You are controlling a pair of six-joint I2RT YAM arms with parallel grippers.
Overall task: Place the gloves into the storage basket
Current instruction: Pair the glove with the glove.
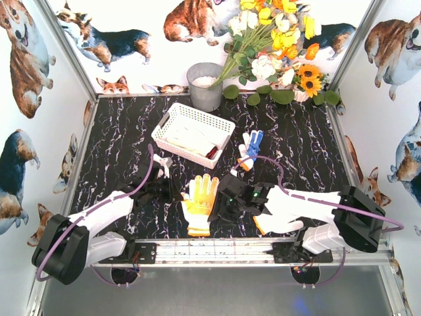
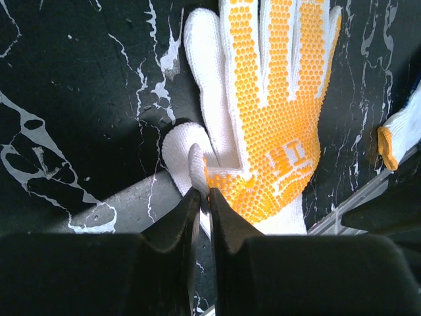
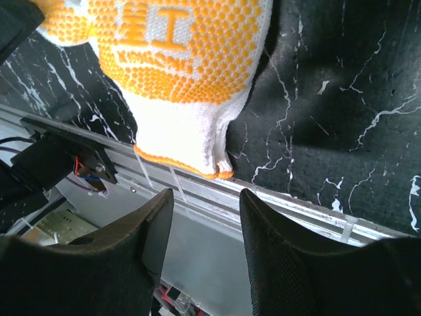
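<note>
**Glove pinched at the thumb, release to follow**

My left fingers are clenched on a small fold of white knit at the thumb base of the orange-dotted glove. The glove lies flat, dotted side up, on the black marbled worktop, near its front edge and between my two arms. My right fingers hang spread apart over the glove's cuff, grasping nothing. The storage basket sits toward the back, just behind this glove's fingertips, with pale gloves lying in it. A blue-palmed glove rests on the worktop just beside the basket's right end.

As I judge it, the step in hand is the handling of the dotted glove. The next move calls for holding my left hand still, then opening its fingers to release the glove where it lies on the worktop. The pinch is thin, so the glove may slip out.
</note>
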